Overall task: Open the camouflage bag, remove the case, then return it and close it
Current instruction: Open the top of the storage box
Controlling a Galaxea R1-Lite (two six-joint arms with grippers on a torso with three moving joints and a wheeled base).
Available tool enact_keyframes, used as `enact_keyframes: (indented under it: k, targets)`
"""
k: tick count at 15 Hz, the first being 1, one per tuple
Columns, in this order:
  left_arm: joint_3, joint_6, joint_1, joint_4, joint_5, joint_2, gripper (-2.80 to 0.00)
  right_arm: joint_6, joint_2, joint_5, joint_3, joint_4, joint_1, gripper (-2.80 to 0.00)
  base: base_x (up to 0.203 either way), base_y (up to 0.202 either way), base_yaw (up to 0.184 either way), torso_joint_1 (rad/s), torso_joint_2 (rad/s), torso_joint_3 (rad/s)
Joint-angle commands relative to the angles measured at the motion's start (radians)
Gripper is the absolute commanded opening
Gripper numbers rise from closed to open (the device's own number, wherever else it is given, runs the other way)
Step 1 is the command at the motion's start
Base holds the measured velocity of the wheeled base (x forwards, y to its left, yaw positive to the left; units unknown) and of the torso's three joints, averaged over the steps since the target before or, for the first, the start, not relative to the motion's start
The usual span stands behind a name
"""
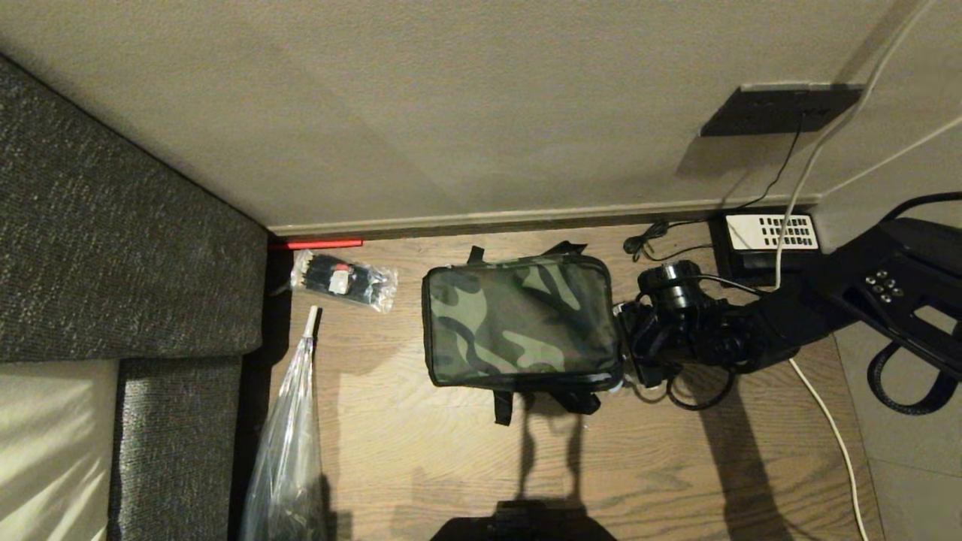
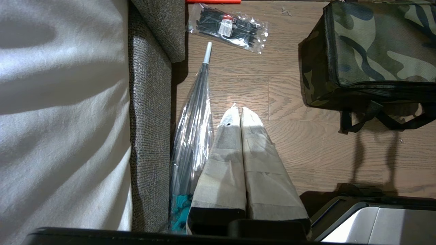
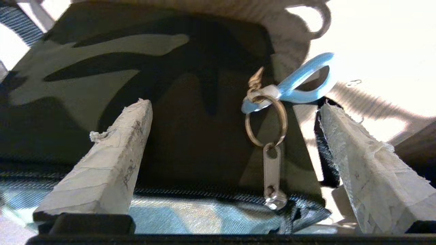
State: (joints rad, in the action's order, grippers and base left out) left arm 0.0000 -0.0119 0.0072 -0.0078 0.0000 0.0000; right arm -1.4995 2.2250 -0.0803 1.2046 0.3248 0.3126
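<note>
We are bringing our right gripper point(image 3: 235, 112) up against the right end of the camouflage bag point(image 1: 520, 323), which is sitting zipped shut on the wooden floor point(image 1: 421, 458) near the wall. The jaws are spread wide around the zipper pull point(image 3: 272, 177) with its key ring point(image 3: 266, 120) and blue loop point(image 3: 299, 85). The small, dangling pull could slip sideways as we close. Our left gripper point(image 2: 238, 114) is parked, jaws together.

cable-tie packet point(image 1: 343, 280), umbrella point(image 1: 289, 436), telephone point(image 1: 766, 237)
</note>
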Motion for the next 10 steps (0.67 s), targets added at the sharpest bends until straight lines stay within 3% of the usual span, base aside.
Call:
enact_keyframes:
  k: [1, 5, 6, 10]
  targets:
    - [0.002, 0.000, 0.000, -0.001, 0.000, 0.000, -2.80, 0.028, 0.028, -0.019, 0.015, 0.000, -0.003, 0.00, 0.000, 0.000, 0.000, 0.000, 0.00, 0.000]
    - [0.002, 0.000, 0.000, 0.000, 0.000, 0.000, -2.80, 0.030, 0.033, -0.022, 0.018, 0.000, -0.023, 0.00, 0.000, 0.000, 0.000, 0.000, 0.00, 0.000]
    - [0.002, 0.000, 0.000, 0.000, 0.000, 0.000, -2.80, 0.030, 0.033, -0.022, 0.018, 0.000, -0.023, -2.80, 0.000, 0.000, 0.000, 0.000, 0.00, 0.000]
    - [0.002, 0.000, 0.000, -0.001, 0.000, 0.000, -2.80, 0.038, 0.042, -0.022, 0.030, 0.000, -0.021, -2.80, 0.000, 0.000, 0.000, 0.000, 0.00, 0.000]
